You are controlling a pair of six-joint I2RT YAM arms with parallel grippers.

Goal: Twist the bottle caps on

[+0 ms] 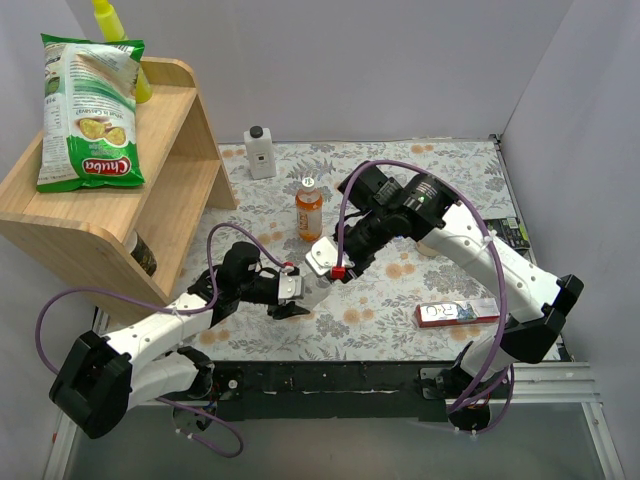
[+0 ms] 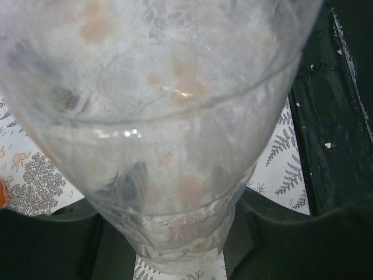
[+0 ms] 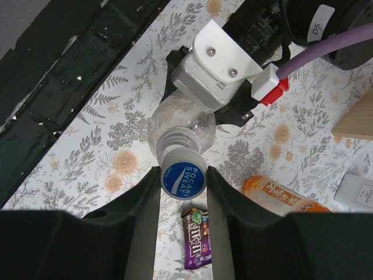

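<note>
Right jaws clamp the blue cap (image 3: 183, 179), which sits on the neck of the clear bottle (image 3: 175, 123) above the worktop (image 3: 76, 169). Left jaws grip the bottle's body; from overhead it is mostly hidden.

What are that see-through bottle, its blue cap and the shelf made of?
Bottle: thin clear plastic, glossy; the flowered cloth shows through it. Blue cap: opaque plastic, probably, smooth with printed white lettering. Shelf: pale wood by its look, unpainted, faint grain.
</note>
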